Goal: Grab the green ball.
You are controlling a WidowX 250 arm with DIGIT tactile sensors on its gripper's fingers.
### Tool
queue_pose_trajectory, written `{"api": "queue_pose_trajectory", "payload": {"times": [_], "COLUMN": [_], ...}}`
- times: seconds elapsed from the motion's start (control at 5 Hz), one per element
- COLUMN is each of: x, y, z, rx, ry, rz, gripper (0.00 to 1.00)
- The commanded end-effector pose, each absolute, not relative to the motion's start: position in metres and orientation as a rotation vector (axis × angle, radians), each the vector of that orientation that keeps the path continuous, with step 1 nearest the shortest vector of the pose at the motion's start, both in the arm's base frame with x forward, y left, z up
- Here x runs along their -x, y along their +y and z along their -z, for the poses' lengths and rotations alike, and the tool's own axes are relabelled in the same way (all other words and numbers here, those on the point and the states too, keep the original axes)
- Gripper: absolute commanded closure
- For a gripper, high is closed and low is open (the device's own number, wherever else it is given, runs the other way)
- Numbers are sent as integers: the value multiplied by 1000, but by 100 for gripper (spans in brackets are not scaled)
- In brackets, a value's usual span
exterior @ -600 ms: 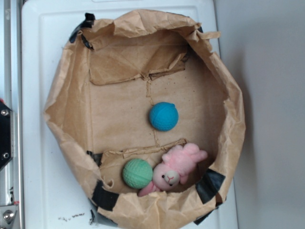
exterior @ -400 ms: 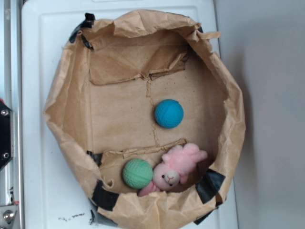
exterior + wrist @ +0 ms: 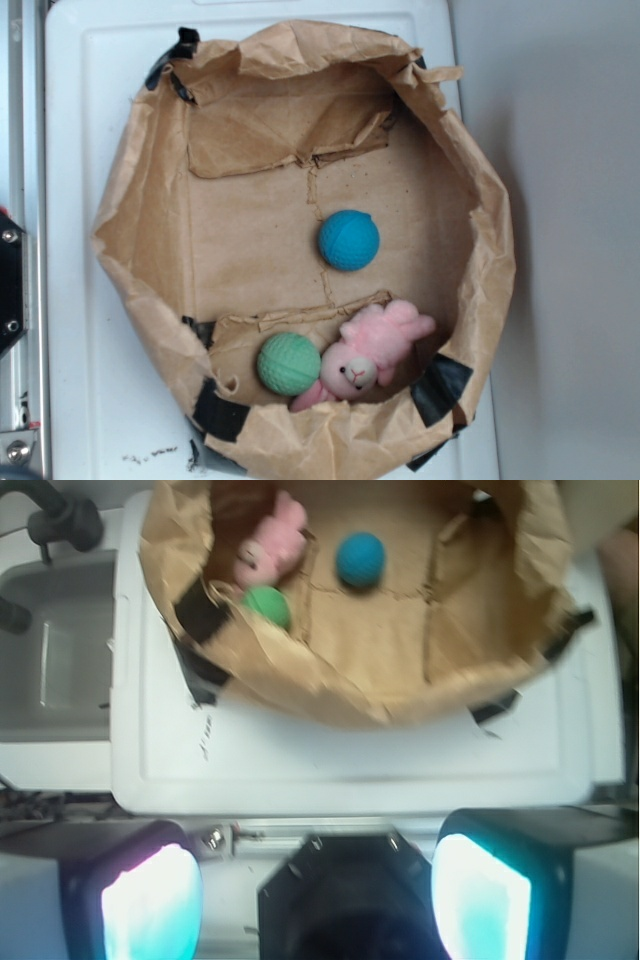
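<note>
Down in the brown paper bag (image 3: 140, 190), the green ball (image 3: 288, 363) sits by its taped near rim, touching the pink plush (image 3: 372, 352). Mid-floor lies the blue ball (image 3: 349, 240), well apart. Outside the bag, the gripper (image 3: 315, 890) holds its 2 fingers (image 3: 150, 905) wide, grasping nothing.

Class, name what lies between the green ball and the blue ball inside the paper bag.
In the exterior view, a raised fold of brown paper crosses between the green ball and the blue ball; otherwise bare bag floor.

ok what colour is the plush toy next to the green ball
Pink, the soft plush bunny; clearest in the exterior view.
</note>
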State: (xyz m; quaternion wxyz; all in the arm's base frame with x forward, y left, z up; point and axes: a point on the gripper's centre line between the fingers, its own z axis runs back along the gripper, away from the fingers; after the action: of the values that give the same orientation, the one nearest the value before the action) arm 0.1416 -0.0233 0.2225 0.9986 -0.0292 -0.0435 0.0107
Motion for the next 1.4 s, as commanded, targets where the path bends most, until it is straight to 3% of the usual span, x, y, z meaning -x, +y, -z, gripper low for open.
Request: {"api": "queue_pose_trajectory", "payload": {"times": [0.0, 0.2, 0.6, 1.0, 1.2], "x": [-180, -193, -228, -258, -270], "y": [-13, -3, 0, 5, 13], "z": [-198, -185, -151, -123, -96], "rx": [70, 89, 66, -38, -92], "ry": [-207, -250, -236, -252, -224], "rz": [-67, -66, -77, -104, -104], "gripper": [0, 0, 0, 0, 0]}}
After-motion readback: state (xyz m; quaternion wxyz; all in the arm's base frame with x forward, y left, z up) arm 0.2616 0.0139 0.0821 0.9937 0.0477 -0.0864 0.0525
